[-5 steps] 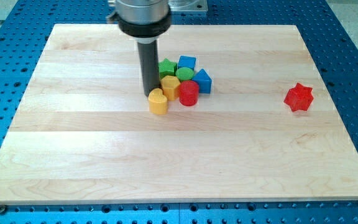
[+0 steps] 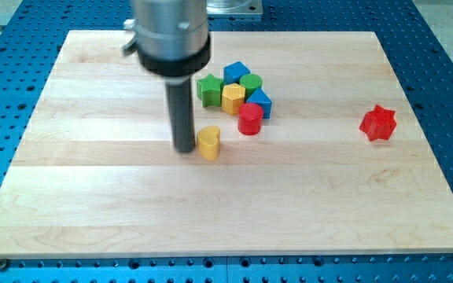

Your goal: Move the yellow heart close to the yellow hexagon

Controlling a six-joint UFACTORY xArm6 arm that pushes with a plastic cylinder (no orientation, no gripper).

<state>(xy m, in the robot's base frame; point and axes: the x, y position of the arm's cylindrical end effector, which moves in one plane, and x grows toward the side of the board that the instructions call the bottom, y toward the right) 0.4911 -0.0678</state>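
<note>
Yellow heart nearest, apart from the cluster | my tip touching its left side, a bare rod holding nothing | yellow hexagon farther right, among red cylinder, green and blue blocks | red star far right

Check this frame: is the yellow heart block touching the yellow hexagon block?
No: the yellow heart block sits apart from the yellow hexagon block, with bare wood between them and my tip at the heart's left.

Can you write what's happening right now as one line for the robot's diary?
my tip: touching yellow heart's left side | yellow heart: apart from cluster, below-left of yellow hexagon | goal: not yet
</note>
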